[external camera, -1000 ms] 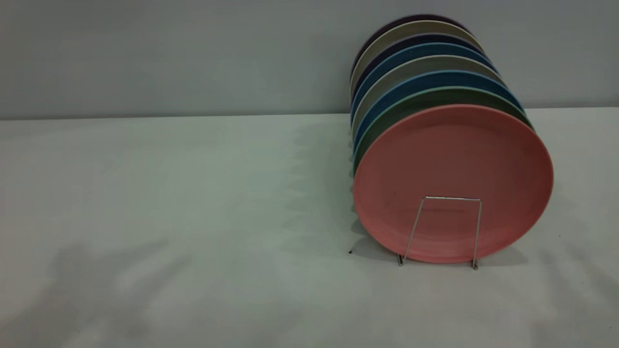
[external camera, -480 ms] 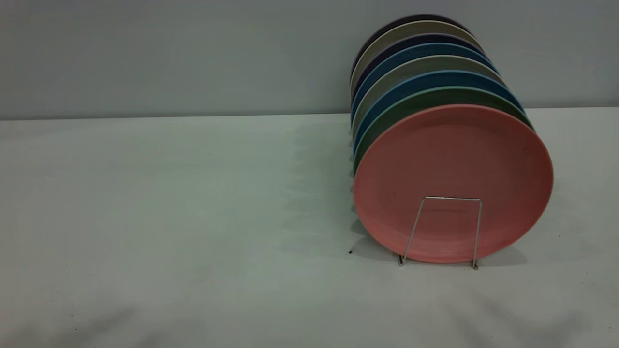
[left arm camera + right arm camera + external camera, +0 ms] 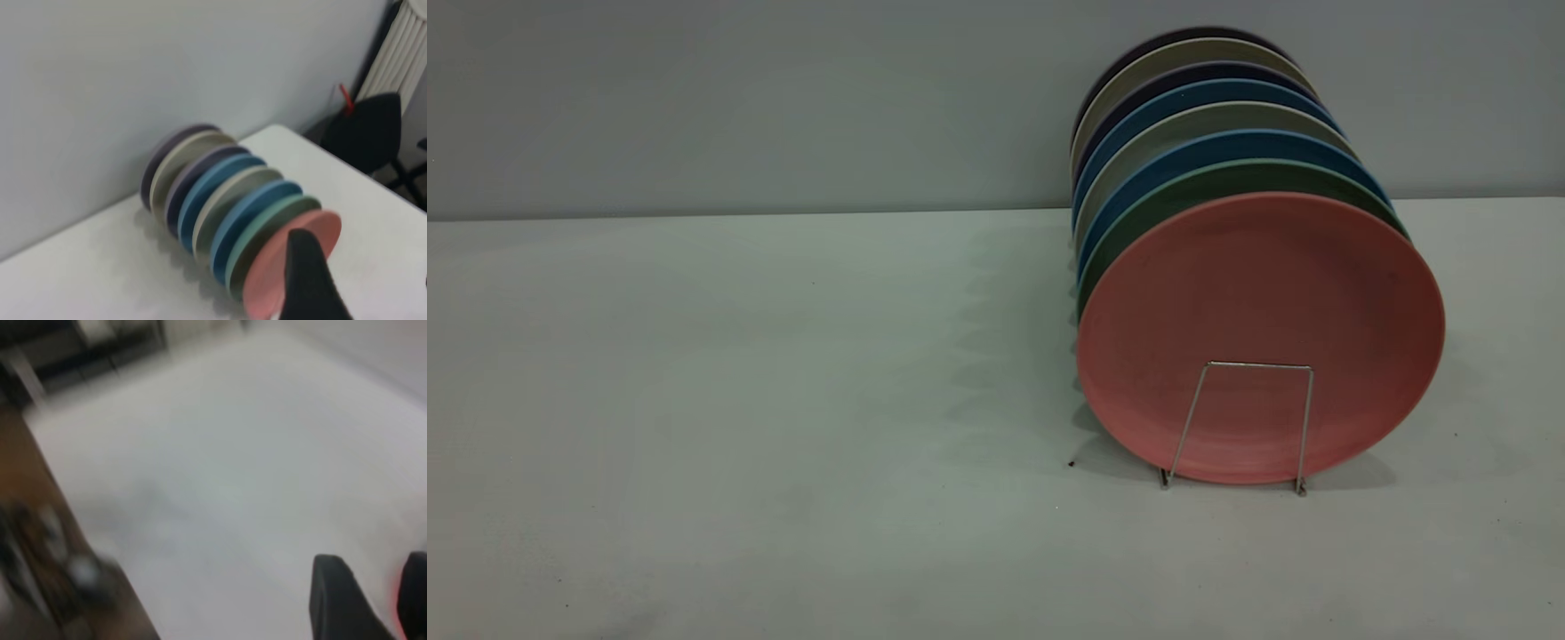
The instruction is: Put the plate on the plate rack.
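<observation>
Neither pair of jaws grips anything: the right gripper (image 3: 367,603) shows two dark fingers (image 3: 337,597) spread with bare table between them, while of the left gripper only one dark finger (image 3: 308,280) shows, so whether it is spread or closed cannot be told. Neither arm appears in the exterior view. The round salmon-pink matte plastic plate (image 3: 1260,338) with its shallow raised rim already stands on edge in the thin silver wire plate rack (image 3: 1238,425), in the foremost slot, leaning back a little behind the front rectangular loop, which rises less than halfway up its face. Behind it, packed close in a row running towards the wall at the pale grey-green table's (image 3: 738,400) far edge, stand a mint-green plate (image 3: 1129,233), blue plates (image 3: 1112,213), beige ones and dark purple ones, all the same round shape and dull finish. As I judge it, the placing is done and only parking the arms remains. The wire looks springy and light, the plates smooth, stiff and easily slid.
</observation>
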